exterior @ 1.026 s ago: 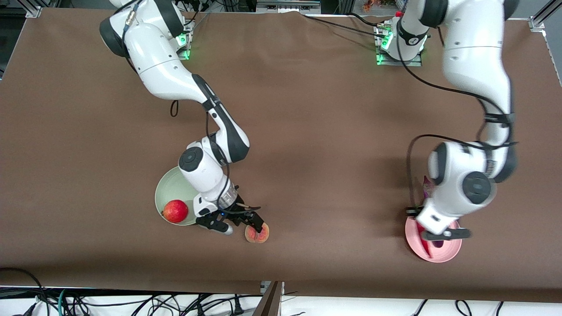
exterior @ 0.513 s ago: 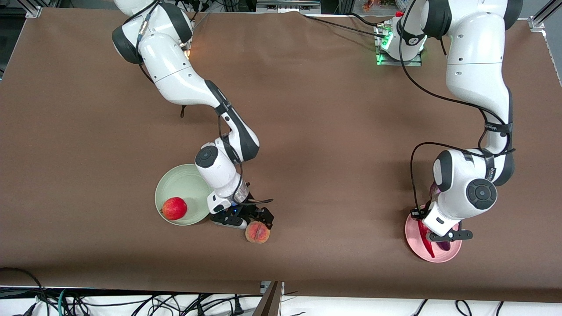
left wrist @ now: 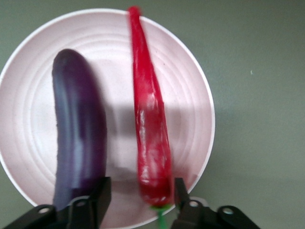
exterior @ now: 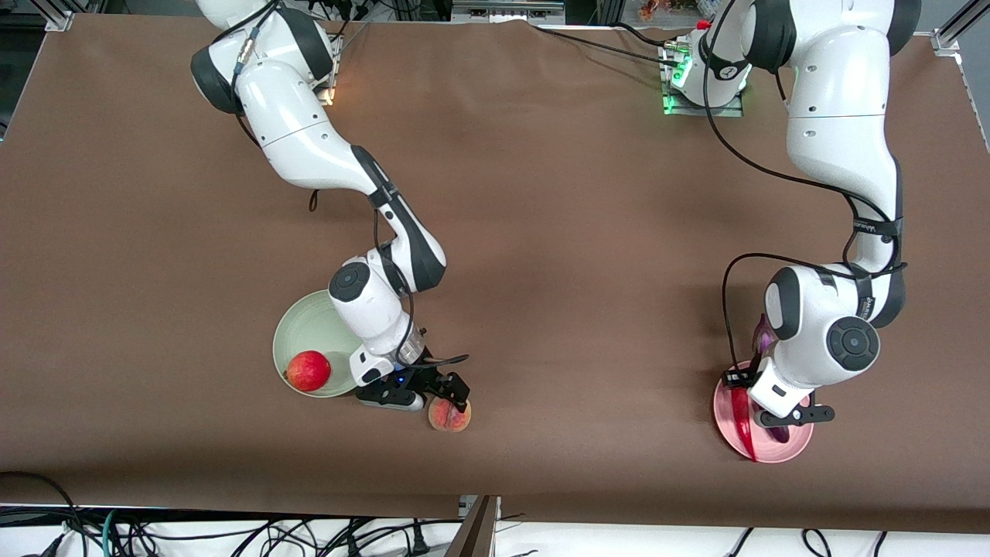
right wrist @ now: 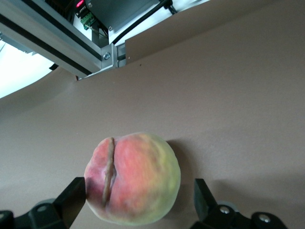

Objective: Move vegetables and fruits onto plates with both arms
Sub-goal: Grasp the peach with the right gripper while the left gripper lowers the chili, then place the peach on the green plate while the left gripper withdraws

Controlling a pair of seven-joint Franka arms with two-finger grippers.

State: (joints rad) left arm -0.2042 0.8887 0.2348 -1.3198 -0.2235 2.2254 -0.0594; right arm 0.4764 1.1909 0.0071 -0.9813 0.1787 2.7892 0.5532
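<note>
The peach point(exterior: 449, 418) lies on the table beside the mint green plate point(exterior: 308, 329), nearer the front camera. My right gripper point(exterior: 447, 396) is open and low around it. In the right wrist view the peach point(right wrist: 133, 186) sits between the fingers of the right gripper point(right wrist: 138, 200): one pad is at its side and the other stands off. The pomegranate point(exterior: 308, 370) rests in the green plate. My left gripper point(exterior: 780, 419) is open over the pink plate point(exterior: 801, 445). The eggplant point(left wrist: 78, 138) and the chili point(left wrist: 150, 119) lie side by side in the pink plate point(left wrist: 190, 95). The chili's stem end is between the open fingers of the left gripper point(left wrist: 140, 195).
Brown cloth covers the whole table. The table's front edge runs close below both plates, with cables hanging under it. The arms' base mounts stand along the table's back edge, farthest from the front camera.
The right arm swung a little toward the left arm's end and came back, and its gripper now sits lower around the peach, which shifted slightly. The left hand moved a little over the pink plate.
</note>
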